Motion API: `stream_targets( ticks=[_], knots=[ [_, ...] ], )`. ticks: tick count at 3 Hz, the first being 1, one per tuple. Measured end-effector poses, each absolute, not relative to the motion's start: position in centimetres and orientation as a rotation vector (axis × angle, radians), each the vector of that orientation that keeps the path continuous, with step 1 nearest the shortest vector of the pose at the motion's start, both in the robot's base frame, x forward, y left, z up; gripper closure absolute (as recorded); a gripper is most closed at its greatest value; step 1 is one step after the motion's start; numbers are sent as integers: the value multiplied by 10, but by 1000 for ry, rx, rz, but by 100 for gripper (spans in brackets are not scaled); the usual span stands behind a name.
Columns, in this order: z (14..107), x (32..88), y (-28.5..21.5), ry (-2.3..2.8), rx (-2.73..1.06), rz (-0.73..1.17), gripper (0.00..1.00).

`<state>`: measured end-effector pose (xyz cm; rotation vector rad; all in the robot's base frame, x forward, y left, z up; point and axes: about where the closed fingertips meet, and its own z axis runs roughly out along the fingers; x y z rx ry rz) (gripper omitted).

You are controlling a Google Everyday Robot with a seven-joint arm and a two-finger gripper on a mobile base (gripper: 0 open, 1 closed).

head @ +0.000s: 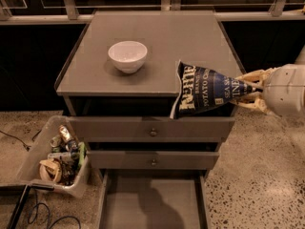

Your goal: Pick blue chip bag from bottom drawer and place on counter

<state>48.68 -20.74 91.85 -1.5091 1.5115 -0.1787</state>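
The blue chip bag (206,91) is dark navy with white lettering and hangs sideways in the air at the counter's front right edge. My gripper (249,90) comes in from the right and is shut on the bag's right end. The bag's left end overlaps the front rim of the counter (157,42) and the top drawer front. The bottom drawer (152,205) stands pulled out below, its flat grey floor bare.
A white bowl (127,56) sits on the counter's left middle. Two knobbed drawers (152,132) are slightly open under the counter. A clear bin of cans and clutter (59,156) stands on the speckled floor at left, with cables beside it.
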Motion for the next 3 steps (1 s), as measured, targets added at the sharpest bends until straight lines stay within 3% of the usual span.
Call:
stream_targets(
  ticks=[1, 3],
  knots=[
    [924, 500, -202, 1507, -1519, -204, 100],
    [947, 594, -204, 1504, -1542, -298, 100]
  ],
)
